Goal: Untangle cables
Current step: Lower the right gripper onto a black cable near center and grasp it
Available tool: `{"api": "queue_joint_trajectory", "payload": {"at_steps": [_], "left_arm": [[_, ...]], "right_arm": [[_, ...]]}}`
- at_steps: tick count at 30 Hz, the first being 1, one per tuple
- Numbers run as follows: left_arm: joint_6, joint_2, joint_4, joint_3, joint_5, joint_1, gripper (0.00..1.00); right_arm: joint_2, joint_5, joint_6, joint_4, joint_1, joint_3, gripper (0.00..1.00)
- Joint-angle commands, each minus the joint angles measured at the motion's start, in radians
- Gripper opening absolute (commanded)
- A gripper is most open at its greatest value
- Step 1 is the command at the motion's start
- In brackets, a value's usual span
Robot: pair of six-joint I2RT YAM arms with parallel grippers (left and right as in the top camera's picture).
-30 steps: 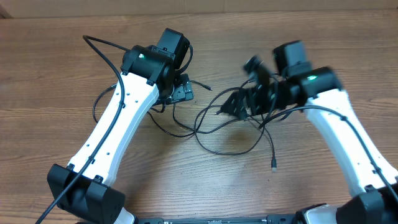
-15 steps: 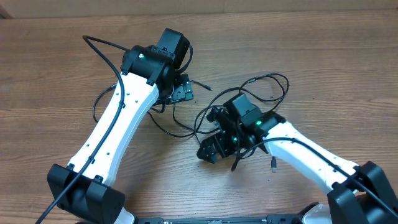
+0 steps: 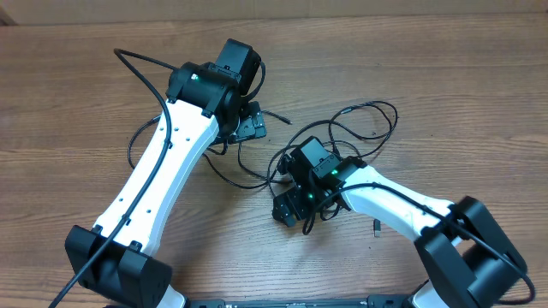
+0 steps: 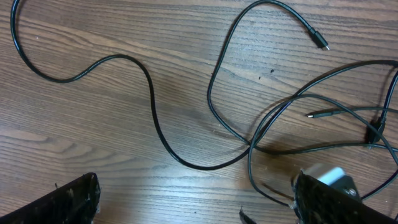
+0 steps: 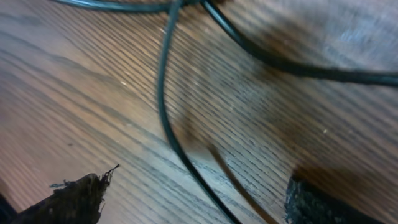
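Note:
Several thin black cables (image 3: pixel 378 106) lie loosely tangled across the middle of the wooden table, between my two arms. One small plug (image 3: pixel 376 228) lies at the front right. My left gripper (image 3: pixel 251 126) is open high over the tangle's left part. In the left wrist view its fingers (image 4: pixel 69 200) stand wide apart above bare wood, with cable loops (image 4: pixel 155 124) ahead and a plug (image 4: pixel 320 40) at the far right. My right gripper (image 3: pixel 288 210) sits low over the tangle's front. Its jaws (image 5: pixel 199 208) are open, and one cable strand (image 5: pixel 163 93) runs between them.
The thick black cable of the left arm (image 3: pixel 128 58) arches over the table's back left. The table's far edge (image 3: pixel 342 13) meets a tan wall. Bare wood (image 3: pixel 68 111) lies left of the tangle, and my right arm (image 3: pixel 394 205) crosses the front right.
My right arm has swung from the back right down to the front middle, and its gripper now straddles a cable strand. The left arm has stayed still.

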State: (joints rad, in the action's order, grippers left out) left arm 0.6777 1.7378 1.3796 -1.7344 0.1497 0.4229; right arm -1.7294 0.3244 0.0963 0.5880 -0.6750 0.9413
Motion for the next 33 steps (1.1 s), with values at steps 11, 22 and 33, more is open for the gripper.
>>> {"api": "queue_joint_trajectory", "payload": {"at_steps": [11, 22, 33], "left_arm": [[-0.013, 0.007, -0.001, -0.002, -0.005, -0.004, 1.0], [-0.012, 0.007, -0.001, -0.002, -0.005, -0.004, 1.0], [-0.012, 0.007, -0.001, -0.002, -0.005, -0.004, 1.0]], "right_arm": [[-0.051, -0.021, -0.117, 0.017, -0.047, -0.017, 0.65], [-0.079, -0.063, -0.1, 0.015, -0.076, -0.019, 0.04], [0.036, -0.006, -0.044, 0.286, -0.076, 0.151, 0.04]]}}
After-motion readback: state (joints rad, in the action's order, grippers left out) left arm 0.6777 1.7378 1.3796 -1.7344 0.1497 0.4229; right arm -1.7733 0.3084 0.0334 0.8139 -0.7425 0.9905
